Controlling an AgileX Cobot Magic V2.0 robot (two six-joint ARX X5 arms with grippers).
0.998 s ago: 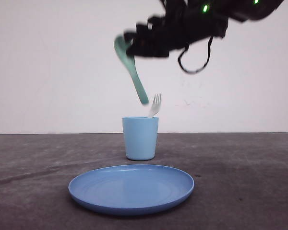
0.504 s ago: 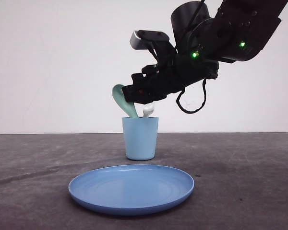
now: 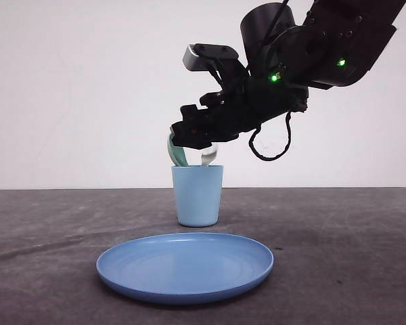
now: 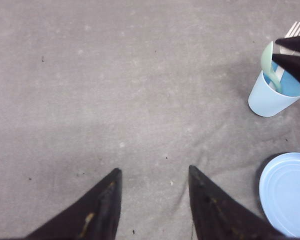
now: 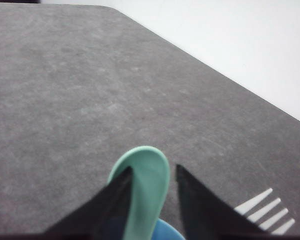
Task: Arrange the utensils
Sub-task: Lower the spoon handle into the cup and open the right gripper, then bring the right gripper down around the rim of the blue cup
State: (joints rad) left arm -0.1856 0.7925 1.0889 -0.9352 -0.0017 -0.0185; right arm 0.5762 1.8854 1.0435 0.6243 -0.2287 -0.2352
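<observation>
The right gripper (image 5: 152, 187) straddles the smooth mint spoon (image 5: 145, 185), whose handle stands in the pale blue plastic cup (image 3: 198, 195); whether the fingers pinch it, I cannot tell. The white 4-tined fork (image 5: 264, 212) leans in the same cup. The left gripper (image 4: 152, 195) hangs spread over the grainy grey table (image 4: 115, 100).

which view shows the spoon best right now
The right wrist view: the mint spoon stands large, its oval bowl between the right pincer fingers above the cup. The left wrist view shows it small in the cup, beside the fork. The front view shows a sliver, mostly hidden by the pincer.
</observation>
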